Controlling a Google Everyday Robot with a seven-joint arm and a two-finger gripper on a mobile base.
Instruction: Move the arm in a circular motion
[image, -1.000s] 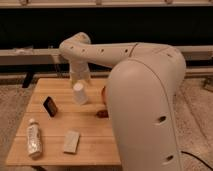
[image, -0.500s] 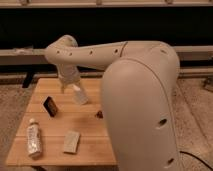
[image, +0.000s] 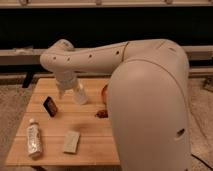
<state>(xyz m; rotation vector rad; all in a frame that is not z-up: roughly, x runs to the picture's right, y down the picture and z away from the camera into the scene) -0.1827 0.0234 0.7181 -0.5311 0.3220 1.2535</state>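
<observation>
We read no legible writing. Arm (image: 125, 65) reaches over wooden table (image: 95, 145); gripper (image: 64, 90) hangs right of dark box (image: 50, 106), beside white cup (image: 80, 94). Bottle (image: 33, 139) front-left. Dark wall behind.

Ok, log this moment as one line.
arm: bent over wooden table | end effector: above table's rear left, beside white cup | holding: nothing seen | also on table: bottle, dark card

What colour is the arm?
Cream-white arm, its gripper above the table; camera view.
</observation>
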